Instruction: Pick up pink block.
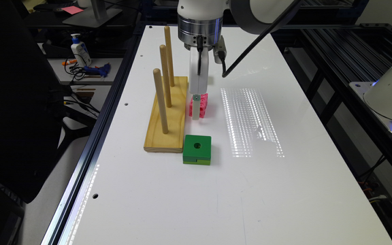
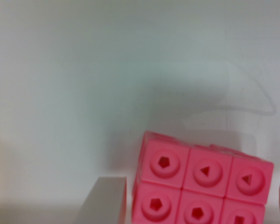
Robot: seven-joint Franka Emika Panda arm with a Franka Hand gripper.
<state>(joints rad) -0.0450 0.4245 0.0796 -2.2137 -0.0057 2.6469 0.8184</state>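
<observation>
On your left in the exterior view, off the tabletop: one lotion pump bottle on a side desk, cables next to it. On the tabletop, left to right: one wooden base carrying three upright pegs, in a row running near to far. Just right of the base's near end you've got one green block, single round hole on top, a lighter green layer at its bottom. Farther back, also just right of the base, sits one pink block, flat on the tabletop. The pincer is down at that block, one white finger in front of its left face in the exterior view. Wrist view: pink block shows six cube faces, each with a round recess. One finger stands beside it with a thin gap, the other finger's edge is at the frame border on the block's opposite side. So the pincer is spread around the block, not pinching it. Block rests on the tabletop, not lifted.
</observation>
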